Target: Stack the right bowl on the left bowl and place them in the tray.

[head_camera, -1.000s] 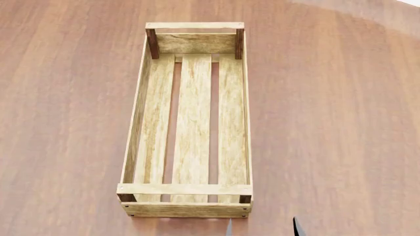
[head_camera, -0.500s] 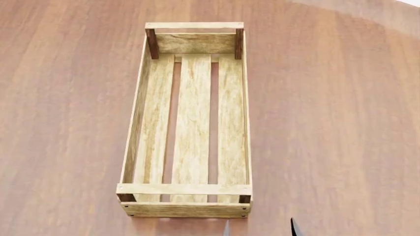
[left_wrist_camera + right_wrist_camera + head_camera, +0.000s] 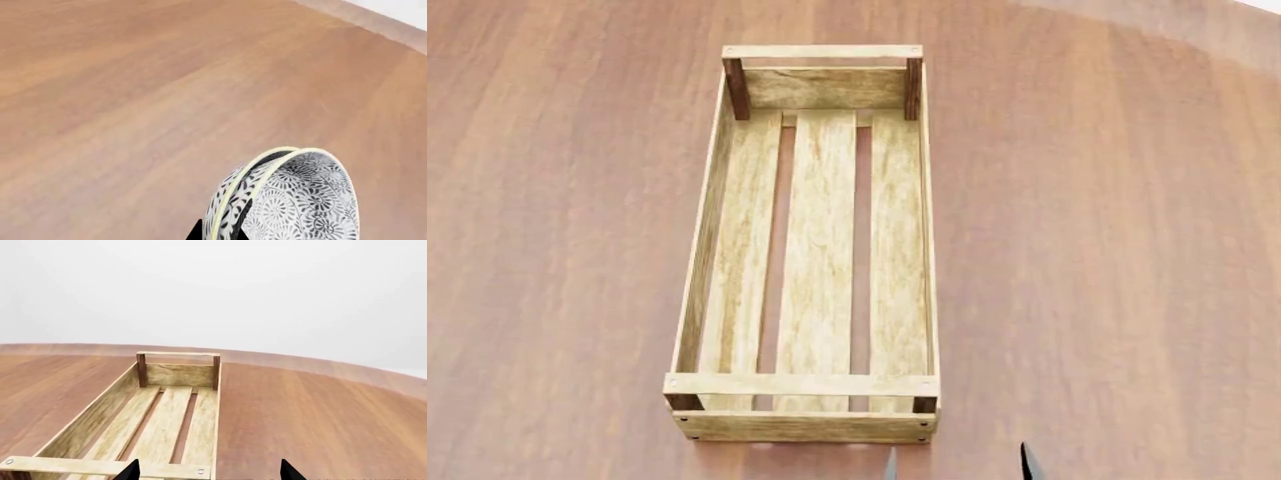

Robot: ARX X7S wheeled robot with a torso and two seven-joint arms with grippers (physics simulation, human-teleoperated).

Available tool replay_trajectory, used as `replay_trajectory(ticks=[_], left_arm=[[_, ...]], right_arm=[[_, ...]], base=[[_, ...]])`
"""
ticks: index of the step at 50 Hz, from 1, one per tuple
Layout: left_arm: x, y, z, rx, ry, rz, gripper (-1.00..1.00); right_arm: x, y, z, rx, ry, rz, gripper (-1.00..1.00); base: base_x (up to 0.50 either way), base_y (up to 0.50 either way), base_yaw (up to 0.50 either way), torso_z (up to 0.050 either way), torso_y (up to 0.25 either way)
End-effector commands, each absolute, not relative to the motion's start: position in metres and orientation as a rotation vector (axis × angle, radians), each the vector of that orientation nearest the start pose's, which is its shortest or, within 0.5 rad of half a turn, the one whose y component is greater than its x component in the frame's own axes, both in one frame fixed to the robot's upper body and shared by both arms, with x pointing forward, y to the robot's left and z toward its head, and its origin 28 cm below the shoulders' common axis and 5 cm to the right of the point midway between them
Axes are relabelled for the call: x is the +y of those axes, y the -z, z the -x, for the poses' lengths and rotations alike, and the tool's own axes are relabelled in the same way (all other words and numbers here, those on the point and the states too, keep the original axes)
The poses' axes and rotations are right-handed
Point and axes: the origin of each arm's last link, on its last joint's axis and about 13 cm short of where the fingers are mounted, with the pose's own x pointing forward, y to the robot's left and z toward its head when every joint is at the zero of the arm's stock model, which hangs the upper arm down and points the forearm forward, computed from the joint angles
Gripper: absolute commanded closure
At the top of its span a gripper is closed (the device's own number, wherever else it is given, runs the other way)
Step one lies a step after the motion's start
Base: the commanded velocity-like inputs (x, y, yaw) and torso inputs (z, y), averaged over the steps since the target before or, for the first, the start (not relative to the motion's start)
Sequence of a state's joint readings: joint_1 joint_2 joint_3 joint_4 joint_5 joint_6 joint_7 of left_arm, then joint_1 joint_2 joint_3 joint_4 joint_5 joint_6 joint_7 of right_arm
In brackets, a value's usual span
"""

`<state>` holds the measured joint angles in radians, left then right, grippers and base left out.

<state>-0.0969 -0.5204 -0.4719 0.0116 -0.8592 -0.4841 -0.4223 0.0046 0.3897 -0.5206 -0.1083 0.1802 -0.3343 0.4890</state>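
Note:
Two black-and-white flower-patterned bowls with pale yellow rims are nested one inside the other, tilted on edge above the table in the left wrist view. My left gripper is shut on their rims, with one dark fingertip on each side of the walls. The bowls and the left gripper are out of the head view. The tray, a long light-wood crate with three floor slats, lies empty at the table's middle. It also shows in the right wrist view. My right gripper is open and empty just before the tray's near end, right of centre.
The brown wooden table spreads around the tray. Its curved far edge shows at the back right, and also in the left wrist view. A plain white backdrop lies beyond it.
Almost nothing. My right gripper's fingertips have shifted very slightly at the bottom of the head view. The tray has not moved.

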Motion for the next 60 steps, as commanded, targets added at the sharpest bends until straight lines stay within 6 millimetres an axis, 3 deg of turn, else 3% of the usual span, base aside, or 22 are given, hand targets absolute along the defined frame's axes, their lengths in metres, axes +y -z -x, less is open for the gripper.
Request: replay_trajectory(ticks=[1, 12, 30, 33, 43, 60], left_arm=[[0.357, -0.123, -0.226, 0.011, -0.503, 0.194, 1.0], [0.311, -0.162, -0.253, -0.033, -0.299, 0.115, 1.0], [0.262, -0.201, -0.275, -0.109, -0.122, 0.115, 1.0], [0.257, -0.219, -0.281, -0.169, -0.115, 0.103, 1.0], [0.227, -0.25, -0.289, -0.237, 0.01, 0.087, 1.0], [0.173, -0.266, -0.303, -0.215, 0.284, 0.128, 1.0]], right_arm=[[-0.083, -0.037, -0.189, -0.311, -0.068, 0.01, -1.0], [-0.088, -0.04, -0.186, -0.32, -0.055, -0.013, -1.0], [-0.094, -0.041, -0.183, -0.327, -0.033, -0.022, -1.0], [-0.096, -0.042, -0.183, -0.33, -0.029, -0.019, -1.0], [-0.098, -0.044, -0.186, -0.333, -0.022, -0.016, -1.0], [-0.099, -0.043, -0.185, -0.324, -0.004, -0.025, -1.0]], base=[[0.0, 0.0, 0.0, 0.0, 0.0], [0.0, 0.0, 0.0, 0.0, 0.0], [0.0, 0.0, 0.0, 0.0, 0.0], [0.0, 0.0, 0.0, 0.0, 0.0], [0.0, 0.0, 0.0, 0.0, 0.0], [0.0, 0.0, 0.0, 0.0, 0.001]])
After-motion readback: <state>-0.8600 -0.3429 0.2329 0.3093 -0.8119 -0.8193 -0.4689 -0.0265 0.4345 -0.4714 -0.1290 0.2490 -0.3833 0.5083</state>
